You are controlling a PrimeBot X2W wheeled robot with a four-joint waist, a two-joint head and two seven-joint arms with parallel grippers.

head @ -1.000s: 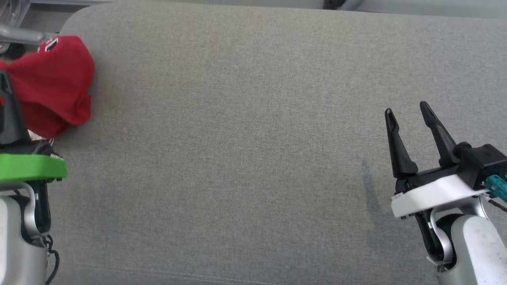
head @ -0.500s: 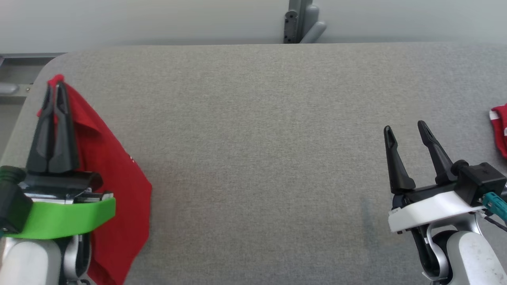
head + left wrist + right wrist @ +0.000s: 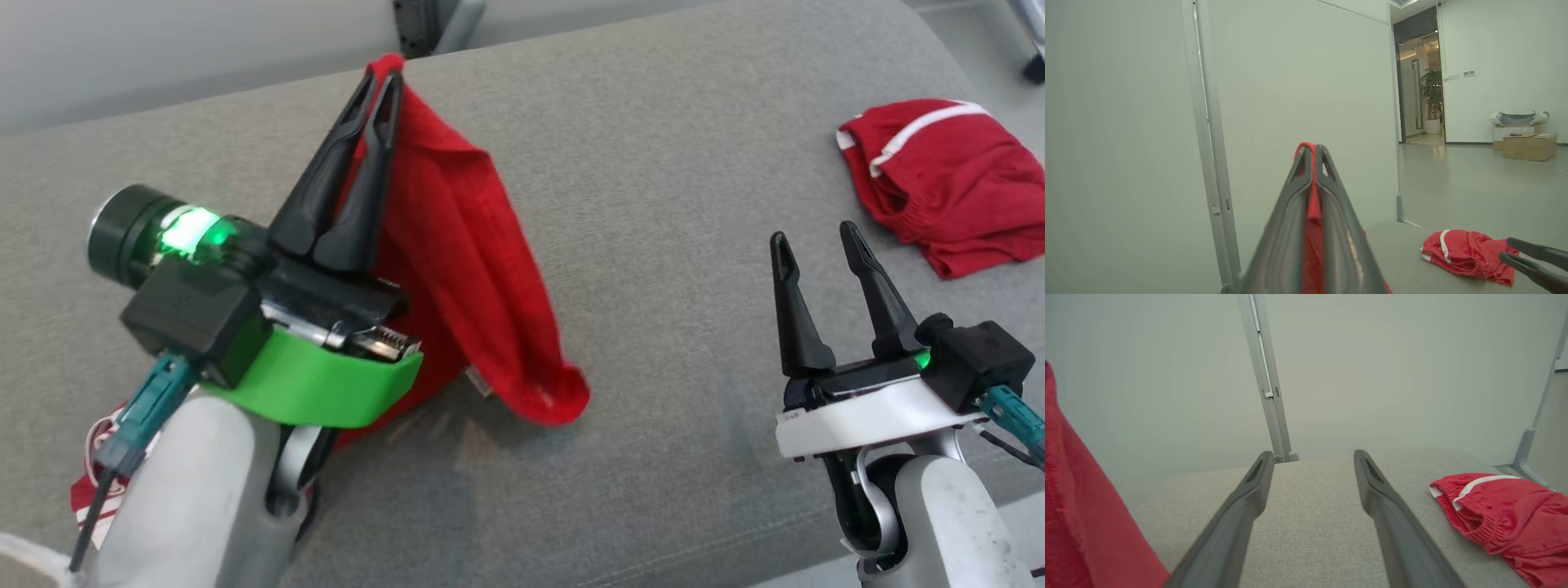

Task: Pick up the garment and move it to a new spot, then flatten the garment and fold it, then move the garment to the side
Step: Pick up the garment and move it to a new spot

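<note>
While the red garment (image 3: 469,269) is pinched by its top edge between the pressed-together fingers of the left gripper (image 3: 381,82), it is held raised over the left of the grey table (image 3: 653,204), hanging down to the surface. The right gripper (image 3: 814,233) is held spread above bare table, and a second red garment (image 3: 947,184) is seen folded beyond it.

Left end effector (image 3: 382,82) has carried the garment (image 3: 465,261) toward mid-table.
</note>
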